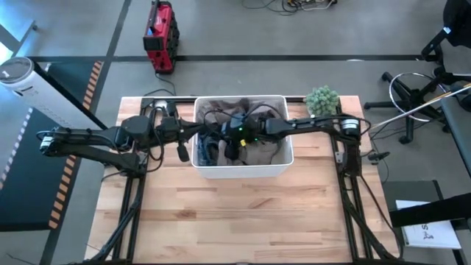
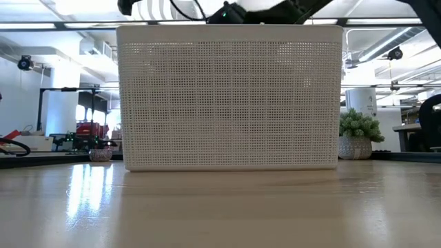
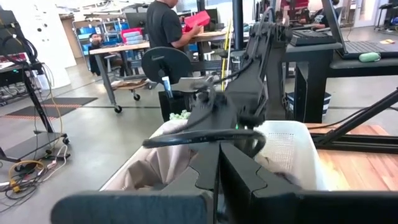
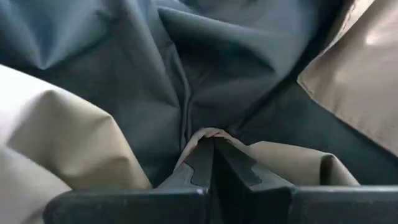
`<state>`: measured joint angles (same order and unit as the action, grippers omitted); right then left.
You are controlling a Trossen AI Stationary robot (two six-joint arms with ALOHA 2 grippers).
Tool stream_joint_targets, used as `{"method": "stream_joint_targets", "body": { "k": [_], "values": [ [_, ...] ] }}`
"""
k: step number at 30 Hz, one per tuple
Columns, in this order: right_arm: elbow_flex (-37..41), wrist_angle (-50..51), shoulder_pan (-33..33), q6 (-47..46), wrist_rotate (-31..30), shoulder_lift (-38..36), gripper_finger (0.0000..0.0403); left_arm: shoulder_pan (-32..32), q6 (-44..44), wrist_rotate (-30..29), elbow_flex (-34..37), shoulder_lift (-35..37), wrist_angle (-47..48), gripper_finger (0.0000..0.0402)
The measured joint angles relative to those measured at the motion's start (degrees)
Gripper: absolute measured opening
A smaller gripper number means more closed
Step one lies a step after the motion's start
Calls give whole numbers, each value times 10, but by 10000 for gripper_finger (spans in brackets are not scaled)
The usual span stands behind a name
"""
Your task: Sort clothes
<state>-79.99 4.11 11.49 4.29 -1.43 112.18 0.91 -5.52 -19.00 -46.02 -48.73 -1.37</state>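
A white perforated bin [image 1: 243, 169] stands at the middle of the table's far half, with the clothes heaped inside. In the right wrist view a dark grey-blue garment [image 4: 205, 56] lies among folds of a taupe garment [image 4: 68, 143]. My right gripper [image 4: 210, 144] is shut and reaches down into the bin [image 1: 234, 146], its tips at a taupe fold. My left gripper [image 3: 217, 165] is shut and hangs level above the table, just outside the bin's left wall [image 1: 184, 151]. In the low view the bin's near wall [image 2: 231, 96] hides the clothes. My right gripper touches a small raised fold of the taupe garment [image 4: 208, 132] with its shut fingertips, and the fold curls over them. I cannot tell whether any cloth is caught between the fingers. The fingers slant down from the table's right side. The garment lies slack in the bin.
A small potted plant [image 1: 322, 100] stands at the table's far right, beside the bin. The near half of the wooden table [image 1: 243, 221] is bare wood. Beyond the table, a person [image 3: 165, 25] stands at a workbench.
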Motion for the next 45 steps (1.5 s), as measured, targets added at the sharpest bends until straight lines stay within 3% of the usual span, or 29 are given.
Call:
{"method": "stream_joint_targets", "body": {
  "k": [19,30,34,41,45],
  "values": [
    [0,-12,6,-17,6,78,0,0,0,0,17,11,2,0],
    [7,76,10,-11,-5,-30,9,0,5,-1,17,21,49,0],
    [7,97,10,-15,-4,-57,57,0,5,-1,17,20,49,0],
    [7,97,9,-22,-2,-101,192,0,4,-1,17,20,49,0],
    [6,98,9,-28,0,-135,248,0,3,-2,17,20,49,0]
  ]
}}
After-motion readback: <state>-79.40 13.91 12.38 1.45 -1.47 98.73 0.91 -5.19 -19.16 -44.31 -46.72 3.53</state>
